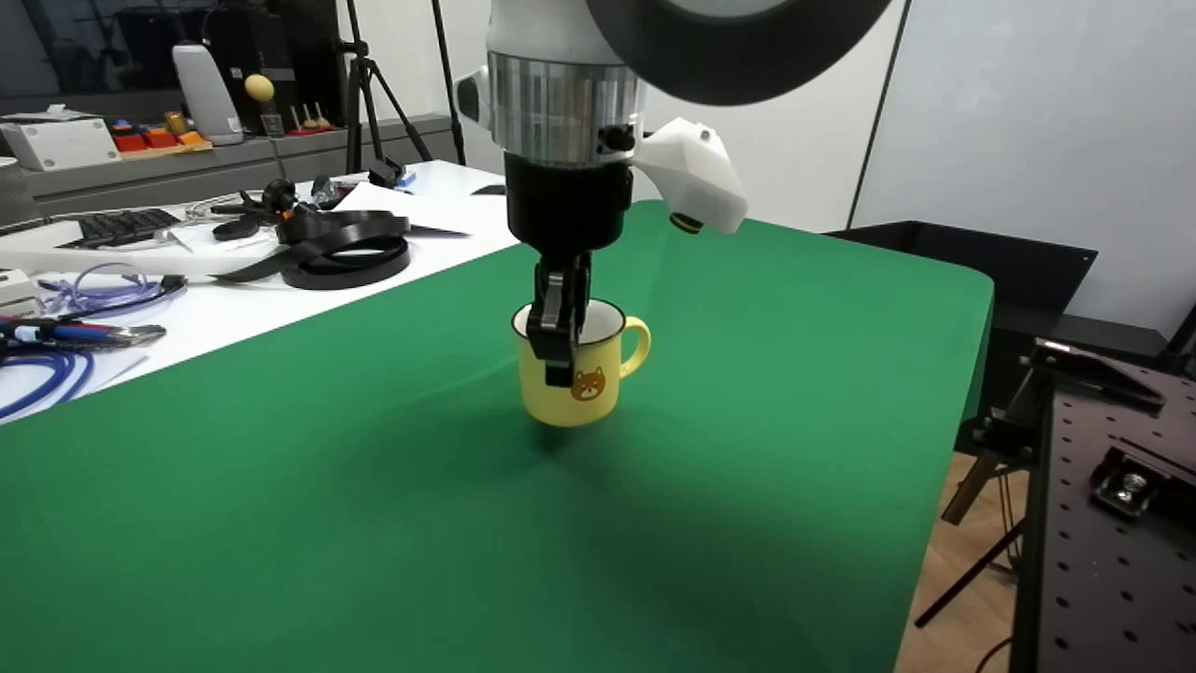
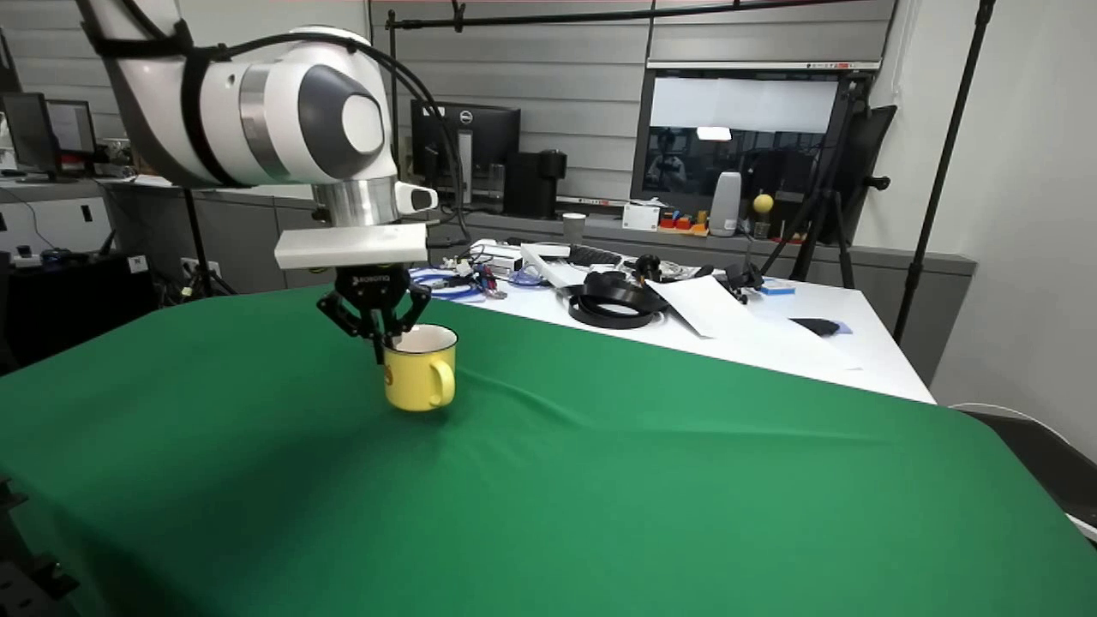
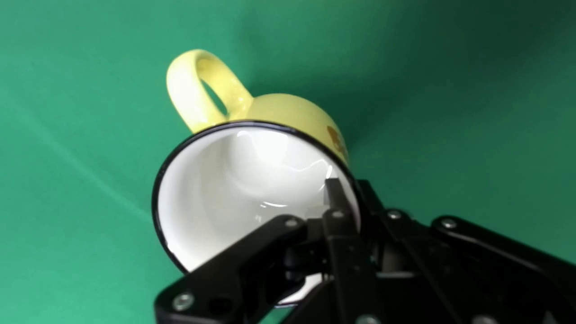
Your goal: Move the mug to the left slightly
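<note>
The pale-yellow mug (image 1: pixel 600 360) has a white interior, a dark rim and a brown bear mark on its side. It shows over the green cloth in both exterior views, also here (image 2: pixel 418 381). My gripper (image 1: pixel 559 372) points down at the mug's rim, and it shows in an exterior view (image 2: pixel 382 353) too. In the wrist view, the gripper (image 3: pixel 348 182) has one finger inside the mug (image 3: pixel 243 175) and one outside, closed on the wall. The handle points away from the fingers. The mug stands nearly upright; I cannot tell whether its base touches the cloth.
The green cloth (image 1: pixel 327 523) covers the table. A white table (image 2: pixel 771 338) adjoins it, with black strap rolls (image 2: pixel 613 300), cables and papers. A black perforated plate (image 1: pixel 1112 523) stands beyond the cloth's edge.
</note>
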Controlling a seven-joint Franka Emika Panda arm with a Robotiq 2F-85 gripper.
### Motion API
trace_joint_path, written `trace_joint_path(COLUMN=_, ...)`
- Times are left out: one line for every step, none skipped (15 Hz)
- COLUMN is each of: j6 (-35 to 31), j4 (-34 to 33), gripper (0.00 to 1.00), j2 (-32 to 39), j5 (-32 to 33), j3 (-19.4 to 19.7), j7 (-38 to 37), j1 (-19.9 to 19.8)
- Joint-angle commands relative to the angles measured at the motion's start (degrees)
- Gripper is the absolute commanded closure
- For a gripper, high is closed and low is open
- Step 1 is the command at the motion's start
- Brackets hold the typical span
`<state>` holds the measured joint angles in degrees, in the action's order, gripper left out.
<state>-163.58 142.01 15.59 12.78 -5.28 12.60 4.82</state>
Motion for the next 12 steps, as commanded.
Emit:
trace_joint_path(j6=-4.4, j4=3.6, gripper=0.65, j2=-3.1, j5=4.2, j3=3.4, j7=-5.4, j1=2.9)
trace_joint_path(j6=-4.9, j4=3.9, gripper=0.64, j2=-3.0, j5=5.0, j3=4.2, j7=-6.1, j1=3.4)
trace_joint_path(j6=-4.6, j4=3.7, gripper=0.6, j2=-2.6, j5=5.9, j3=5.1, j7=-7.0, j1=4.0)
trace_joint_path(j6=-4.3, j4=3.6, gripper=0.52, j2=-2.2, j5=6.4, j3=5.5, j7=-7.5, j1=4.4)
trace_joint_path(j6=-3.5, j4=3.2, gripper=0.45, j2=-1.7, j5=6.6, j3=6.0, j7=-7.8, j1=4.7)
trace_joint_path(j6=-3.0, j4=3.1, gripper=0.39, j2=-1.5, j5=6.8, j3=6.5, j7=-8.2, j1=5.2)
trace_joint_path(j6=-2.9, j4=3.0, gripper=0.31, j2=-1.4, j5=7.3, j3=7.1, j7=-8.5, j1=5.7)
trace_joint_path(j6=-2.9, j4=3.0, gripper=0.25, j2=-1.5, j5=7.3, j3=7.3, j7=-8.6, j1=5.9)
trace_joint_path(j6=-3.1, j4=3.0, gripper=0.18, j2=-1.7, j5=7.4, j3=7.8, j7=-8.7, j1=6.2)
trace_joint_path(j6=-2.4, j4=2.8, gripper=0.12, j2=-2.3, j5=7.0, j3=7.1, j7=-8.6, j1=5.6)
trace_joint_path(j6=-0.4, j4=2.7, gripper=0.04, j2=-2.9, j5=4.2, j3=5.2, j7=-6.7, j1=4.2)
trace_joint_path(j6=2.1, j4=2.2, gripper=0.01, j2=-3.6, j5=3.0, j3=4.5, j7=-6.2, j1=3.8)
